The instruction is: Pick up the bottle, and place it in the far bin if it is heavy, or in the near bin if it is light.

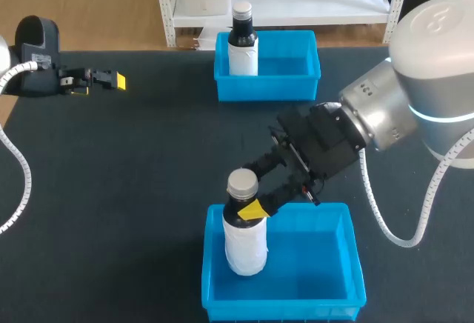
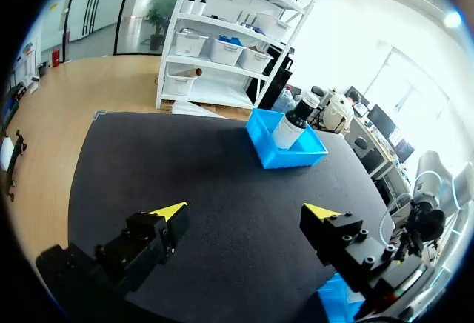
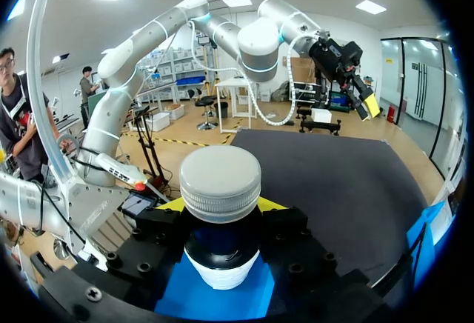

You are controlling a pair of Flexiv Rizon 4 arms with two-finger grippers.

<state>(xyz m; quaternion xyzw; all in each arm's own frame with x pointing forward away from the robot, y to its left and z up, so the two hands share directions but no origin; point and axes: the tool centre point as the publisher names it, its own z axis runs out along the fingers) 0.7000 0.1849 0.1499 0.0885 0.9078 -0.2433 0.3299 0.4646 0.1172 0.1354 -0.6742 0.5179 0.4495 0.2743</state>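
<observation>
A dark bottle (image 1: 244, 238) with a white label and grey cap stands upright in the left part of the near blue bin (image 1: 348, 271). My right gripper (image 1: 245, 198) is shut on its neck just under the cap. In the right wrist view the bottle (image 3: 221, 190) fills the space between both yellow-tipped fingers, with the blue bin (image 3: 215, 301) below. The far blue bin (image 1: 289, 64) holds a second, similar bottle (image 1: 242, 41). My left gripper (image 1: 104, 82) hovers open and empty at the table's far left; its own view shows the left gripper (image 2: 244, 212) over bare mat.
The dark mat (image 1: 148, 160) lies between the two bins. The far bin (image 2: 292, 156) and its bottle (image 2: 289, 127) stand ahead of the left gripper. My right arm (image 1: 415, 101) crosses the table's right side.
</observation>
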